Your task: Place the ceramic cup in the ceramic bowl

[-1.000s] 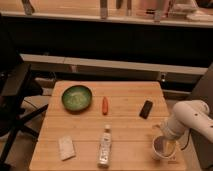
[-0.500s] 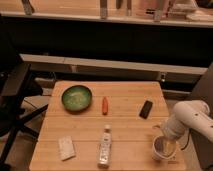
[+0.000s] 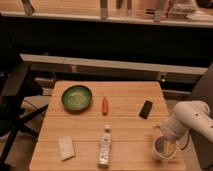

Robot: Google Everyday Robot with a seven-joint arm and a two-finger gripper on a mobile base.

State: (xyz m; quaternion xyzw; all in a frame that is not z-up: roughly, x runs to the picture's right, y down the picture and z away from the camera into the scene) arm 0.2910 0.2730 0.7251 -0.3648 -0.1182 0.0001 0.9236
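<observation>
Cup [image 3: 161, 148] stays put, end effector [image 3: 169, 141] at it, grip impossible to tell; carry to bowl [image 3: 76, 97] remains.

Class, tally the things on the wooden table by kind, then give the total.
Dishes: 2 (ceramic bowl, ceramic cup)
Bottle: 1
Other items: 3 (orange-red piece, black block, white packet)
Total: 6
The gripper is at the ceramic cup.

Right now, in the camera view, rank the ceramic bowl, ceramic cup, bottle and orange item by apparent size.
1. ceramic bowl
2. bottle and ceramic cup: too alike to rank. The gripper sits over the cup at the front right of the table.
3. orange item
</observation>
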